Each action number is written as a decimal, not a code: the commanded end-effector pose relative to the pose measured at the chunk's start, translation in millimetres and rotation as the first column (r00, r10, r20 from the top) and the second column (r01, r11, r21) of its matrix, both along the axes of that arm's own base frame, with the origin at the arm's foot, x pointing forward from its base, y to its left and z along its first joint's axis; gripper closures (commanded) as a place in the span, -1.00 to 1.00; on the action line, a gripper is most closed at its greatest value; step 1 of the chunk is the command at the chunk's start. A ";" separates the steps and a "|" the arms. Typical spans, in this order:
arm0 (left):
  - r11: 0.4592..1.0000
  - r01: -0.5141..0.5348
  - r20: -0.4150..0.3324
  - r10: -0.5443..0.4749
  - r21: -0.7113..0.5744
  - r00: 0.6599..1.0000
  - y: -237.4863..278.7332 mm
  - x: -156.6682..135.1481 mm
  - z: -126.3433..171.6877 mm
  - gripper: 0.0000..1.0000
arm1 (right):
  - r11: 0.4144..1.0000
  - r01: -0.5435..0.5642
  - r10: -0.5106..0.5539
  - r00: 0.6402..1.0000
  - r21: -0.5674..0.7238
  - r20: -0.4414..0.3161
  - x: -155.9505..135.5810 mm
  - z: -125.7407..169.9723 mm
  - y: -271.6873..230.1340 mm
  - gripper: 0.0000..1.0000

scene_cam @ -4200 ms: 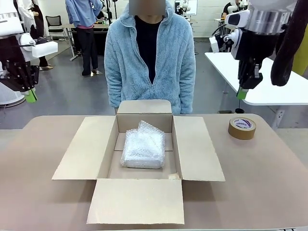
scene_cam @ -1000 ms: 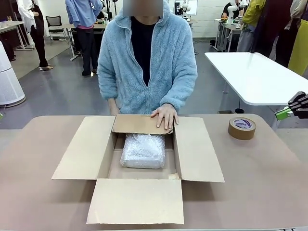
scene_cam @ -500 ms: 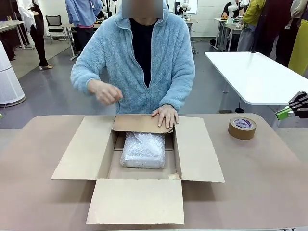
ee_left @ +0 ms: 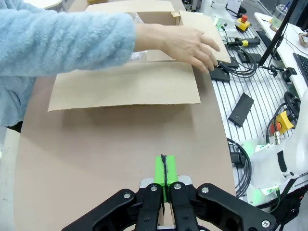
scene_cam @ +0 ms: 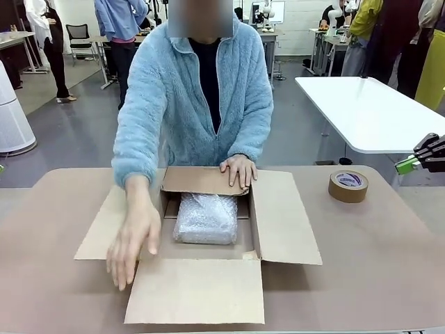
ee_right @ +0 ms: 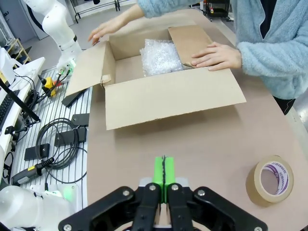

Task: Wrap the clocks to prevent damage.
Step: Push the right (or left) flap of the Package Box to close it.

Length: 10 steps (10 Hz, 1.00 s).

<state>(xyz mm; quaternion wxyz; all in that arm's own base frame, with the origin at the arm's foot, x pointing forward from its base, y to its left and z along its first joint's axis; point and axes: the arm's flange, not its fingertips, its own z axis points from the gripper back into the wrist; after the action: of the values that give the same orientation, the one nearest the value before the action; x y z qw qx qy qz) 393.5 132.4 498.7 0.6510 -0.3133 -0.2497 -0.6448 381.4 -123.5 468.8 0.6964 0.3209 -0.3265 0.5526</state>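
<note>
Matte brown tabletop point(scene_cam: 55, 202) fills the front view, with grey floor and a white table point(scene_cam: 368, 111) behind it at 2 o'clock. An open cardboard carton point(scene_cam: 285, 216) sits mid-table. The clocks point(scene_cam: 206, 218), one bubble-wrapped bundle, lie on its floor against the far wall. A person in a fleecy blue top rests one hand point(scene_cam: 238, 169) on the far flap, at 12 o'clock of the bundle. The person's other hand point(scene_cam: 132, 240) reaches over the flaps at 8 o'clock. A tape roll point(scene_cam: 348, 186) lies at 3 o'clock of the carton, well apart. The right gripper point(scene_cam: 403, 165) juts in at the picture's 3 o'clock edge, green pads pressed together.

The left wrist view has the left gripper point(ee_left: 163, 166) over bare tabletop, pads pressed together on nothing. It adds a slatted metal bench point(ee_left: 260, 82) with cables at 3 o'clock.

The right wrist view looks into the carton at 12 o'clock, with the bundle inside and the roll at 4 o'clock. It adds a white arm point(ee_right: 53, 19) at 11 o'clock.
</note>
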 end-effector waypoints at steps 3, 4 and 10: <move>1.000 -0.016 0.008 0.016 -0.003 1.000 -1.2 -0.2 2.7 0.99 | 1.000 -0.006 0.006 1.000 0.000 -0.003 1.4 0.5 -1.7 0.97; 1.000 -0.016 0.008 0.016 -0.003 1.000 -1.2 -0.2 2.7 0.99 | 1.000 -0.006 0.006 1.000 0.000 -0.003 1.4 0.5 -1.7 0.97; 1.000 -0.016 0.008 0.016 -0.003 1.000 -1.2 -0.2 2.7 0.99 | 1.000 -0.006 0.006 1.000 0.000 -0.003 1.4 0.5 -1.7 0.97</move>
<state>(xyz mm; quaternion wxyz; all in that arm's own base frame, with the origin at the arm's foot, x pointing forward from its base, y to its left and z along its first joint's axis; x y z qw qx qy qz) 393.5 132.5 498.7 0.6511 -0.3132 -0.2496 -0.6447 381.4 -123.5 468.8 0.6964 0.3210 -0.3265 0.5526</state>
